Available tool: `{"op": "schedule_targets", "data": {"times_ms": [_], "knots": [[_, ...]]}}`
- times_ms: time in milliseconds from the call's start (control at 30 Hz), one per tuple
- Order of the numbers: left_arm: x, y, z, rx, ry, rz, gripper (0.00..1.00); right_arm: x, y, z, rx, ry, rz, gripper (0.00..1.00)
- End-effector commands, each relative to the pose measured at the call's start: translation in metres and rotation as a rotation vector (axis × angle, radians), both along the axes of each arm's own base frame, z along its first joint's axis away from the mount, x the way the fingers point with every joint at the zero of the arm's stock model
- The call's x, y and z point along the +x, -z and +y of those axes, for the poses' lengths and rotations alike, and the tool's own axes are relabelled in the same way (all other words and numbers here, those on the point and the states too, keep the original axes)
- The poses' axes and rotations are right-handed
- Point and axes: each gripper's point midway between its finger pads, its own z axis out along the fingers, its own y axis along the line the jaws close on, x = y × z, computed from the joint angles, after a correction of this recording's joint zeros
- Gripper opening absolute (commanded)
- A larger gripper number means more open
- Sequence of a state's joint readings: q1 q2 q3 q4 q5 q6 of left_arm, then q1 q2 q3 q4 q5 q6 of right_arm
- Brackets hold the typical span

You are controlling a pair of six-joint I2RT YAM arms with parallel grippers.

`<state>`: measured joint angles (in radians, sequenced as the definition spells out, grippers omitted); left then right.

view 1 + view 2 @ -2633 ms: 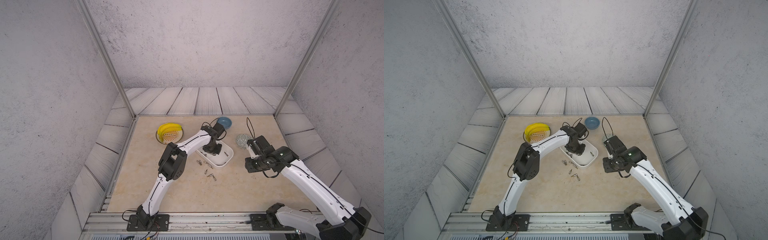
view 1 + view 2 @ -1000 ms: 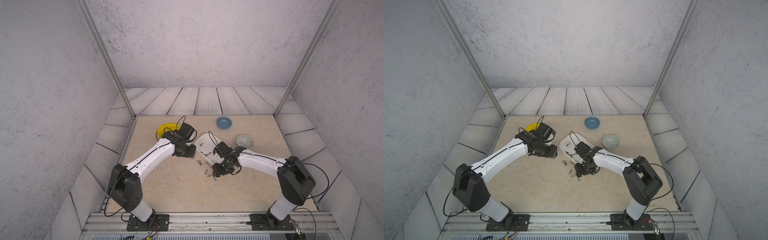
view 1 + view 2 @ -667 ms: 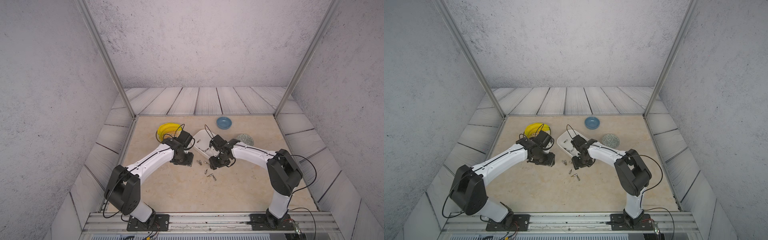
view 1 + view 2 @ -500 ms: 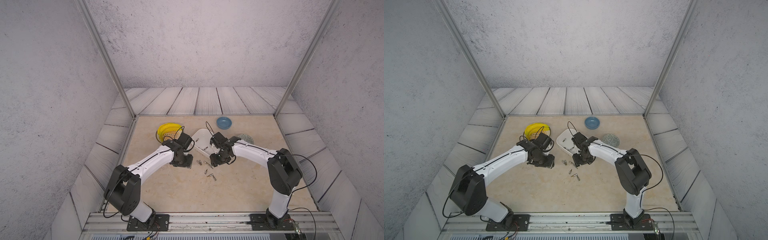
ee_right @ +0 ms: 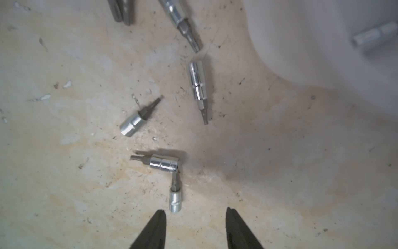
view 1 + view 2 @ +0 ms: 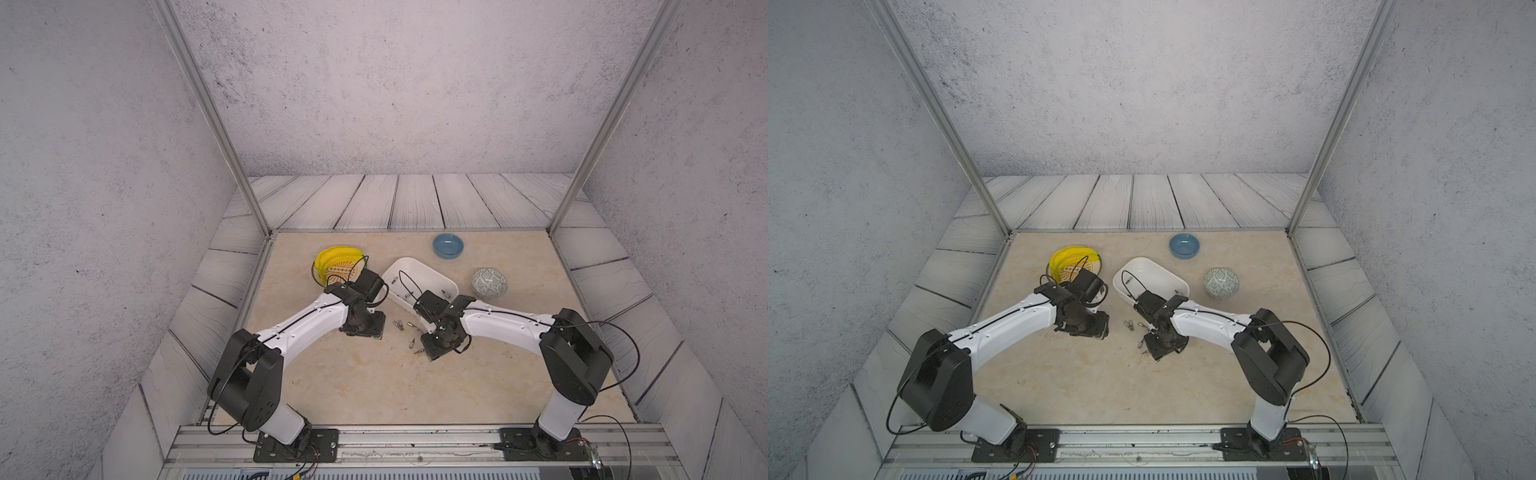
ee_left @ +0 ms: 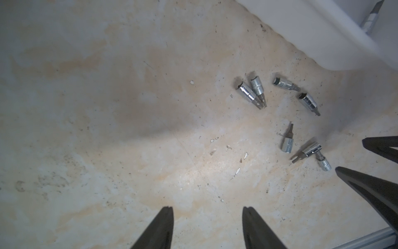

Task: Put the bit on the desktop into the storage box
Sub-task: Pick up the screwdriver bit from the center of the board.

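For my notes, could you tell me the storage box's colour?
The storage box is plain white, best seen in a top view.

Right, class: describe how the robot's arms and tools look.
The left arm and right arm have white links, black joints and thin black cables looping outside. The left tool and right tool each end in two black, tapering, pointed fingers.
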<state>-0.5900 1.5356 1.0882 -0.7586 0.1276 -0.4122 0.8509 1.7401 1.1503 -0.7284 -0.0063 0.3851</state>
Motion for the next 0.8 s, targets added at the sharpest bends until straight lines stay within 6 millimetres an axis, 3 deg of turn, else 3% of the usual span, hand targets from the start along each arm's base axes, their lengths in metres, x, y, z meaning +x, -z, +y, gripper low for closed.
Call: {"op": "schedule_targets", "data": {"times_ms": [0,767], "knots": [[-0.002,-0.001,0.005,-0.001,-0.018,0.003,0.57,-0.004,-0.002,-0.002,-0.022,0.009,-0.024,0.49],[-0.009,0.006,0.01,0.013,-0.022,0.015,0.57,-0.014,0.03,0.006,-0.08,-0.017,0.02,0.38]]}}
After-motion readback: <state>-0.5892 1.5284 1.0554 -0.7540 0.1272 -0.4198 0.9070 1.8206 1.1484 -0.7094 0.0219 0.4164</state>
